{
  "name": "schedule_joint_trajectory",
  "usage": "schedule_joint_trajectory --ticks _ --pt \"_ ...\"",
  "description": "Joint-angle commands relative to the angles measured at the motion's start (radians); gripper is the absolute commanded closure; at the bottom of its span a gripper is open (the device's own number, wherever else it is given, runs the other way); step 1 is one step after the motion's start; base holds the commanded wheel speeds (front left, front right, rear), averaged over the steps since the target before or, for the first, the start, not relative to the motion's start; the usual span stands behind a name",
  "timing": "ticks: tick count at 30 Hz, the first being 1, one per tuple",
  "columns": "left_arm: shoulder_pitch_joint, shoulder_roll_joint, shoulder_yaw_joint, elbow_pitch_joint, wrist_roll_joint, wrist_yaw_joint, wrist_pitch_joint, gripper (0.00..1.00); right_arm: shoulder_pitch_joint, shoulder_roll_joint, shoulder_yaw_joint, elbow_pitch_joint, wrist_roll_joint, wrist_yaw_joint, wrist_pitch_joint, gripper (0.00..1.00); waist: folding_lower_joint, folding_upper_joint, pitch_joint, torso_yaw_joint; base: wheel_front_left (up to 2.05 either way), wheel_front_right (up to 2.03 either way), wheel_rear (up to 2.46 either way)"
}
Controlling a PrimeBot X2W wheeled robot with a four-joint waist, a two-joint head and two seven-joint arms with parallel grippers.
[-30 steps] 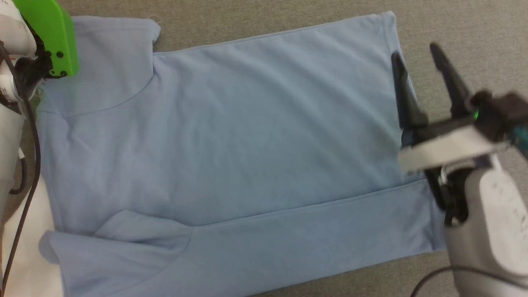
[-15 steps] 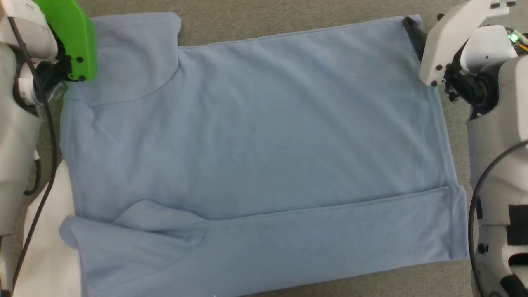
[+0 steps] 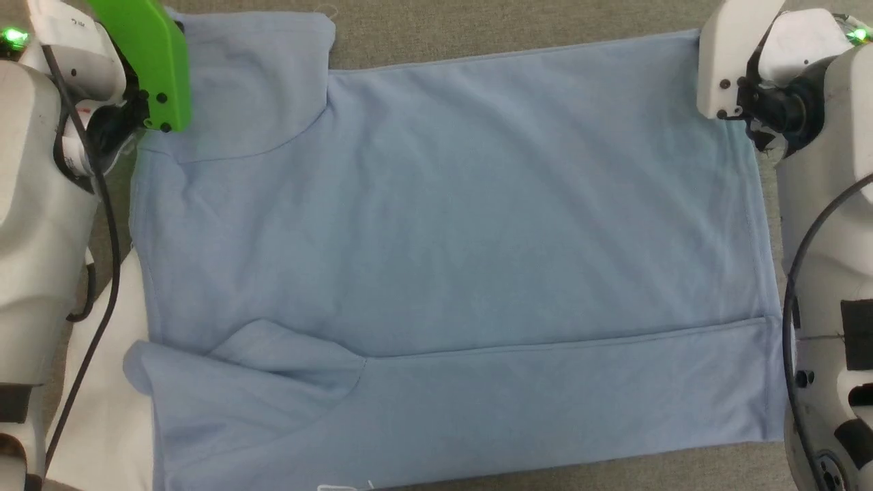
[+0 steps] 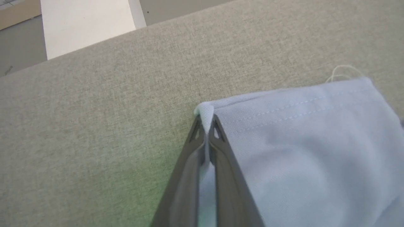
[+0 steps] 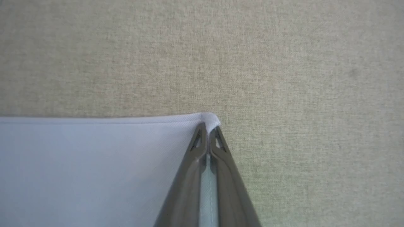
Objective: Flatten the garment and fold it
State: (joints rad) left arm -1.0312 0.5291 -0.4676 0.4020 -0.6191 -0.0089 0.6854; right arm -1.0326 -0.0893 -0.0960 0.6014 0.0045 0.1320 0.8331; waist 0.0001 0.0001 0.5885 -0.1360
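The garment (image 3: 443, 232) is a light blue T-shirt spread flat on the beige cloth surface, its near long side folded over in a band (image 3: 545, 395). My left gripper (image 4: 205, 127) is shut on the corner of the far left sleeve (image 4: 300, 132); a tuft of fabric pokes out past its tips. My right gripper (image 5: 207, 127) is shut on the far right corner of the garment (image 5: 94, 164). In the head view both grippers' fingers are hidden under the wrists, the left behind a green plate (image 3: 146, 61), the right behind a white housing (image 3: 726, 61).
The beige cloth surface (image 3: 518, 27) runs beyond the garment's far edge. My pale forearms (image 3: 34, 225) (image 3: 825, 273) flank the garment on both sides. A white panel (image 4: 85, 25) lies past the surface's far edge in the left wrist view.
The right gripper went from open beside the garment's right edge to the far right corner and shut on it. The head camera shifted, sliding the picture rightward. The left gripper kept its hold.
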Motion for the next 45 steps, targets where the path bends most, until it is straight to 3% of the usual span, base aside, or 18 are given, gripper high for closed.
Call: schedule_joint_trajectory --ticks 1,8,13,21,23,30,37,45 --pt "0.007 -0.007 0.004 0.003 -0.007 -0.011 -0.041 1.0 0.039 -0.002 0.013 0.002 0.009 -0.001 -0.027 1.0 -0.0001 -0.0001 -0.019 0.005 0.0 0.0 0.0" --pt "0.131 -0.015 0.038 -0.048 0.004 -0.055 -0.369 1.0 0.179 -0.046 0.08 -0.084 0.111 -0.001 -0.294 1.0 -0.0001 -0.0001 -0.122 0.031 0.0 0.0 0.0" --pt "0.29 -0.021 0.057 -0.126 -0.026 -0.071 -0.532 1.0 0.332 -0.103 0.14 -0.168 0.2 -0.001 -0.493 1.0 -0.0001 -0.0001 -0.22 0.064 0.0 0.0 0.0" --pt "0.628 0.004 0.106 -0.294 -0.1 0.0 -0.612 1.0 0.587 -0.179 0.136 -0.273 0.279 -0.001 -0.624 1.0 -0.0001 -0.0001 -0.354 0.102 0.0 0.0 0.0" --pt "0.724 0.013 0.112 -0.342 -0.112 0.03 -0.616 1.0 0.646 -0.186 0.114 -0.295 0.286 -0.001 -0.619 1.0 -0.0001 -0.0001 -0.376 0.112 0.0 0.0 0.0" --pt "0.939 0.017 0.106 -0.44 -0.174 0.071 -0.595 1.0 0.805 -0.204 0.053 -0.363 0.286 -0.001 -0.513 1.0 -0.0001 -0.0001 -0.407 0.142 0.0 0.0 0.0" --pt "1.021 0.011 0.071 -0.44 -0.197 0.063 -0.577 1.0 0.94 -0.218 0.037 -0.432 0.272 -0.001 -0.343 1.0 -0.0001 -0.0001 -0.409 0.154 0.0 0.0 0.0" --pt "1.033 0.006 0.03 -0.38 -0.181 0.045 -0.57 1.0 0.979 -0.204 0.074 -0.424 0.24 -0.001 -0.258 1.0 -0.0001 -0.0001 -0.405 0.148 0.0 0.0 0.0"
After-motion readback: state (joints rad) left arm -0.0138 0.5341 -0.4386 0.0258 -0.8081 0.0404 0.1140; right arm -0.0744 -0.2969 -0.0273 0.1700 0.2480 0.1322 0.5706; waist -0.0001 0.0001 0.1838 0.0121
